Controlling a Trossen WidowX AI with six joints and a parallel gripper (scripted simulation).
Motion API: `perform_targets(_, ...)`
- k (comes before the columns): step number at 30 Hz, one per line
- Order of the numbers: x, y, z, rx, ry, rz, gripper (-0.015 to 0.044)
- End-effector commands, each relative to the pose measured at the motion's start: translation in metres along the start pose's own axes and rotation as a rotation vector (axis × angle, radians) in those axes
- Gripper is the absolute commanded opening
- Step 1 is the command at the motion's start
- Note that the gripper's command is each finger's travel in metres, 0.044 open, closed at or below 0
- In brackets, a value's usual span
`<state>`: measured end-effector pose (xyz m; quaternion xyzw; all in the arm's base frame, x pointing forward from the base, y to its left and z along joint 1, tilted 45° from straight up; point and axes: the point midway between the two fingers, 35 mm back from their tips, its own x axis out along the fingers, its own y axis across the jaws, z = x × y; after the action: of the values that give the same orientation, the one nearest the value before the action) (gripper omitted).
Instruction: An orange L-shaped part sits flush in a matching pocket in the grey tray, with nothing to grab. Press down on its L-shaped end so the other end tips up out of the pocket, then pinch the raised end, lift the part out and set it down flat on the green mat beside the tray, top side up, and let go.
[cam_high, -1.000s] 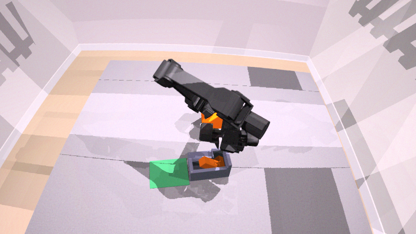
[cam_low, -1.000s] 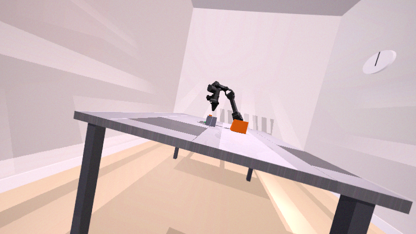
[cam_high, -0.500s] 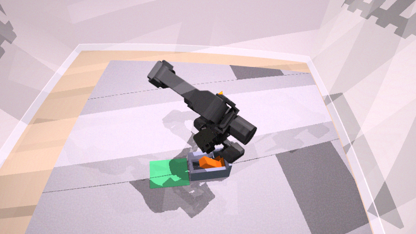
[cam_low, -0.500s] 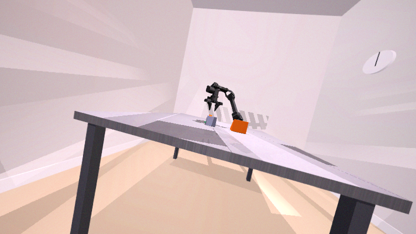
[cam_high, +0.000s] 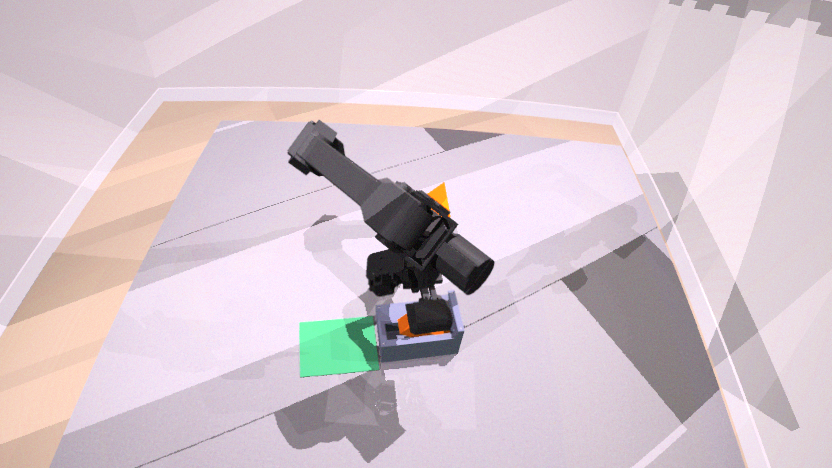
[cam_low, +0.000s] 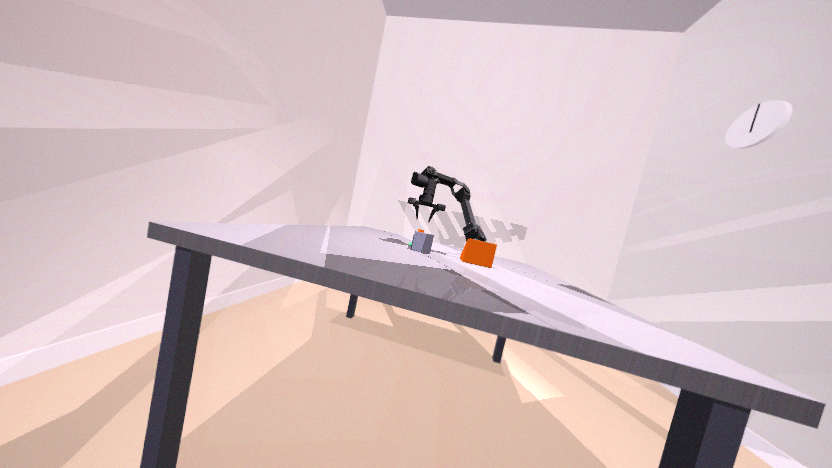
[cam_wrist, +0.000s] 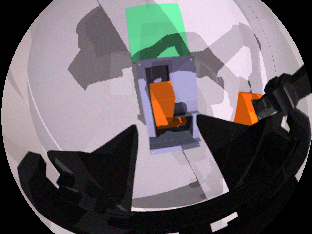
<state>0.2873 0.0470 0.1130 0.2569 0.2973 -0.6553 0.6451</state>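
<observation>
The orange L-shaped part (cam_high: 403, 327) (cam_low: 420, 231) (cam_wrist: 162, 102) is in the grey tray (cam_high: 420, 351) (cam_low: 422, 243) (cam_wrist: 188, 77). It is tilted: its end toward the mat stands up out of the pocket, with dark pocket floor showing beyond it, and its L-shaped end is low at the end away from the mat. The green mat (cam_high: 325, 352) (cam_wrist: 150, 21) lies beside the tray. My gripper (cam_low: 423, 220) (cam_wrist: 167, 124) is open and empty, pointing down above the tray. In the top view the gripper hides much of the part.
A larger orange block (cam_high: 440, 196) (cam_low: 478, 253) (cam_wrist: 245, 111) stands by the arm's base, away from the tray. The tray has a raised wall at its end away from the mat. Shadows cross the table top.
</observation>
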Motion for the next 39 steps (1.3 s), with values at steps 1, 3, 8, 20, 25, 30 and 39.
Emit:
perform_targets(1,0.013,0.0,0.002,0.018,-0.006,0.0,0.028)
perform_targets(3,0.023,-0.001,0.002,0.019,-0.006,0.0,0.028)
perform_targets(8,0.027,-0.001,0.002,0.019,-0.007,0.0,0.028)
perform_targets(20,0.045,0.0,0.002,0.019,-0.006,0.0,0.028)
perform_targets(25,0.053,0.0,0.002,0.019,-0.006,0.001,0.028)
perform_targets(30,0.061,0.0,0.002,0.019,-0.007,0.001,0.028)
perform_targets(39,0.075,-0.001,0.003,0.019,-0.008,0.0,0.028)
